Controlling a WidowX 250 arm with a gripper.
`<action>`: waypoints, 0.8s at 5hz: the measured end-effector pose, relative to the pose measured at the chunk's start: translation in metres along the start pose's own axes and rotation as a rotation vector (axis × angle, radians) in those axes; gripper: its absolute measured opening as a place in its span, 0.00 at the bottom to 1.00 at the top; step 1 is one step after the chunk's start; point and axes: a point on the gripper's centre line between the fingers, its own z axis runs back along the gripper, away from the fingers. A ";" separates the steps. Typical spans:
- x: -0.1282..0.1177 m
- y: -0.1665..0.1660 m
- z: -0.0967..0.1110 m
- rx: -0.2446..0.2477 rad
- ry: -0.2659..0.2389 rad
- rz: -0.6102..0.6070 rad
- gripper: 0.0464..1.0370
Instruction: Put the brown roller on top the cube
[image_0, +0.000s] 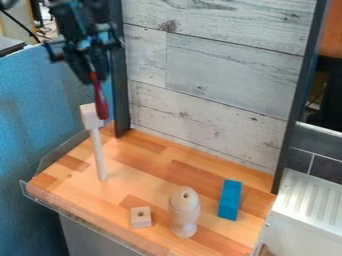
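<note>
At the upper left, my gripper (93, 74) hangs high over the work surface, shut on the upper end of a reddish-brown roller (99, 97). The roller points downward, slightly tilted, its lower end overlapping in view the pale block head of a mallet-like piece (98, 155); I cannot tell whether they touch. A small light wooden cube (136, 221) with a hole in its top sits near the front of the wooden table (143, 179), well below and right of the gripper.
A rounded wooden piece (184, 220) with a hole in its top stands right of the cube. Farther right is a blue block (230, 200). White plank panelling (220, 85) rises behind the table, between dark posts, and a low clear rim (87, 223) runs along its front.
</note>
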 end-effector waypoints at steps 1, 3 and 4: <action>0.005 0.003 0.017 0.005 -0.017 -0.031 0.25; 0.030 0.011 0.030 0.070 -0.126 -0.036 0.25; 0.032 0.016 0.027 0.089 -0.119 -0.021 0.25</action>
